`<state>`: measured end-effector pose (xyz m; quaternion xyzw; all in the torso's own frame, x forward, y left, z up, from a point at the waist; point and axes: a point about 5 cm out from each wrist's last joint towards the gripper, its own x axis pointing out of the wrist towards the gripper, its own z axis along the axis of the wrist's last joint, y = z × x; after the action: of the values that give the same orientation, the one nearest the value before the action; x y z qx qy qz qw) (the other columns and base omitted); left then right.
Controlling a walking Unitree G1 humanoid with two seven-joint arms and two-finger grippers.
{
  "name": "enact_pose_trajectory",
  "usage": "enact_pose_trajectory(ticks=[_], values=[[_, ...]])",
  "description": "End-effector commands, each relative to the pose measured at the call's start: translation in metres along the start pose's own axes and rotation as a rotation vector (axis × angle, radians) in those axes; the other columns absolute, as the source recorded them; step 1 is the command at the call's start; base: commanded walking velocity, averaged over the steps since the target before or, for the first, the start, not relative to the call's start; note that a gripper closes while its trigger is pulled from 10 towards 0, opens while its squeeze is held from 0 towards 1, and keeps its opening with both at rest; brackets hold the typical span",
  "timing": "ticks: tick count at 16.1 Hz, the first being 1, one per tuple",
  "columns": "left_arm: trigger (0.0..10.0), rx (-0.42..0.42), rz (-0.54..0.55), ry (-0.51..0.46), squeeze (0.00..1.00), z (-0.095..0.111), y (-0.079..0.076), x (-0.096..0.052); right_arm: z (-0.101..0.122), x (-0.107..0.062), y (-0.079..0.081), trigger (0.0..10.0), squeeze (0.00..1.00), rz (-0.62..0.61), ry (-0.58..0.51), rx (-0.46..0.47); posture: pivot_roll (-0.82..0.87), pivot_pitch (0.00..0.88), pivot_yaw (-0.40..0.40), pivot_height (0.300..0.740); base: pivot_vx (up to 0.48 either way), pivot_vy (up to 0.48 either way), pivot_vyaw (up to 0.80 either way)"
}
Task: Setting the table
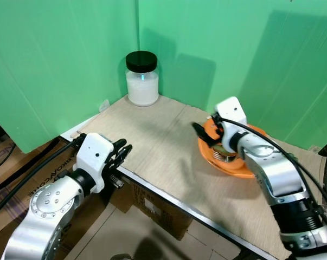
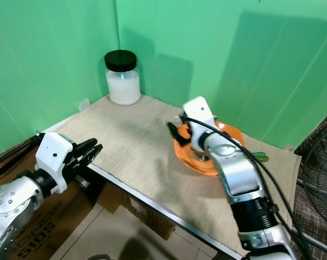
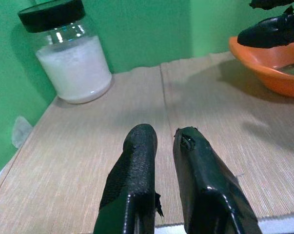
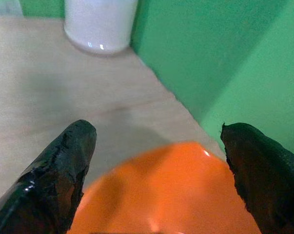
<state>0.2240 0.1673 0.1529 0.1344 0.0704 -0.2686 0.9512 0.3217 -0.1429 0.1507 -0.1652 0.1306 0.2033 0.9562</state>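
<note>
An orange bowl (image 1: 247, 169) stands on the right part of the wooden table (image 1: 152, 135). Something dull and round lies inside it, half hidden by my wrist. My right gripper (image 4: 156, 161) hovers over the bowl's far-left rim, open, one finger (image 4: 59, 170) on each side and nothing between them. A glass jar (image 1: 142, 78) of white stuff with a black lid sits in the far corner. My left gripper (image 3: 164, 141) is at the table's front left edge, low above the top, slightly open and pointing toward the jar (image 3: 68, 53) and the bowl (image 3: 268, 68).
Green screens (image 1: 55, 54) wall in the table at the back and left. Cardboard boxes (image 1: 152, 208) sit under the front edge. A small green thing (image 2: 259, 157) lies right of the bowl. A fan grille (image 2: 320, 179) stands at far right.
</note>
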Motion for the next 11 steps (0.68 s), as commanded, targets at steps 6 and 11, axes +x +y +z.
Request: enact_pose_trajectory(ticks=[6, 11], values=[[10.0, 0.012, -0.120, 0.008, 0.00, 0.003, -0.009, -0.005, 0.011, -0.010, -0.040, 10.0, 0.00, -0.076, 0.018, -0.180, 0.13, 0.000, -0.020, 0.740, 0.000, 0.000, 0.00], [10.0, -0.002, -0.214, -0.002, 0.00, 0.008, -0.014, -0.006, 0.000, 0.003, -0.022, 10.0, 0.00, -0.012, 0.095, -0.429, 0.13, 0.000, -0.021, 0.740, 0.000, 0.000, 0.00]])
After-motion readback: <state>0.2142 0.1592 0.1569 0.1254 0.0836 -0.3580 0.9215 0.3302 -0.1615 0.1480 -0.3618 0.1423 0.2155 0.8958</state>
